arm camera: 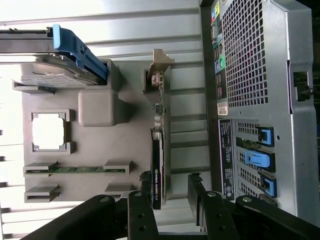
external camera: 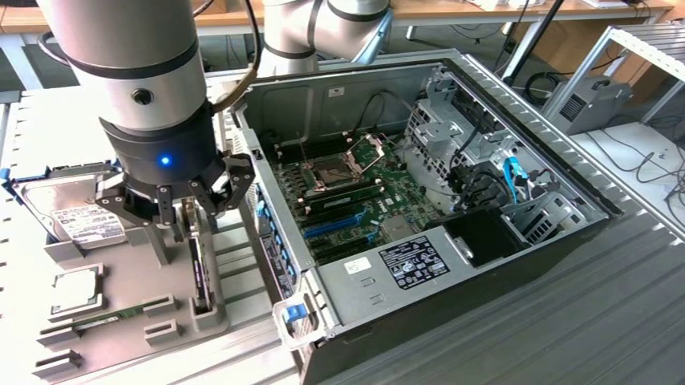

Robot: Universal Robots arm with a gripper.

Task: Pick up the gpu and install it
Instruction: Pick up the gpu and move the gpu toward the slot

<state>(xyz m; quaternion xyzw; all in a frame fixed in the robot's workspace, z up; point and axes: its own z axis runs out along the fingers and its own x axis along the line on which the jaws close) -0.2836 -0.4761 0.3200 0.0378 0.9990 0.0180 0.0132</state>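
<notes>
black gpu (external camera: 199, 277) standing on edge in the grey holder (external camera: 128, 281), my gripper (external camera: 176, 210) just above.
my jaws are spread wide, holding nothing.

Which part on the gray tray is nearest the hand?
The graphics card, directly beneath the open hand; hard drive, chip and memory stick sit farther.

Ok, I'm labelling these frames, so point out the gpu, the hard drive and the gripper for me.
gpu (arm camera: 156, 172): wrist view, on its dark long edge.
hard drive (external camera: 83, 216): exterior view, on its white label.
gripper (arm camera: 170, 195): wrist view, midway between the fingertips.
</notes>
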